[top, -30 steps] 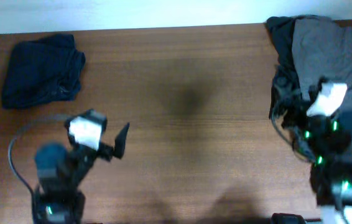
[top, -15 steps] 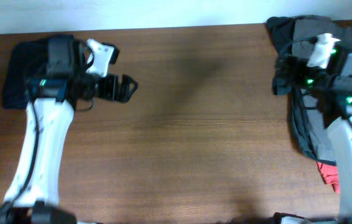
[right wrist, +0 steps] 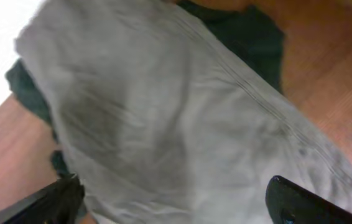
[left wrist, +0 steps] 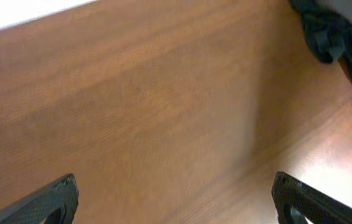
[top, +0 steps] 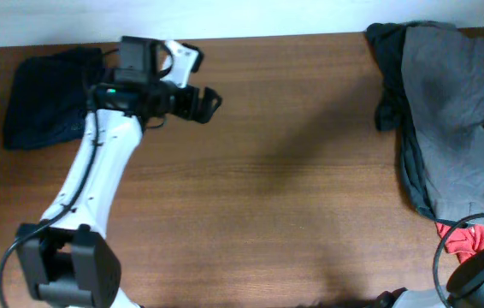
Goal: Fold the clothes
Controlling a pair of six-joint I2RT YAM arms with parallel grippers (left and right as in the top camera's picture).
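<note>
Brown wood made up the table [top: 293, 197]. At its far right corner the grey shorts [top: 451, 111] lay rumpled on top of a dark garment [top: 386, 51], with a red cloth [top: 473, 244] at their near end. A navy garment [top: 41, 98] sat bunched at the far left. Near it the left gripper [top: 208, 104] hung over the wood, spread wide and empty. The right gripper [right wrist: 176, 202] hovered above the shorts, fingers parted, grasping nothing.

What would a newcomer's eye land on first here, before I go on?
The grey shorts, heaped on darker clothes at the table's right edge, fill the right wrist view below the open right gripper. Next, the left gripper, open over bare wood near a dark navy garment at far left.
</note>
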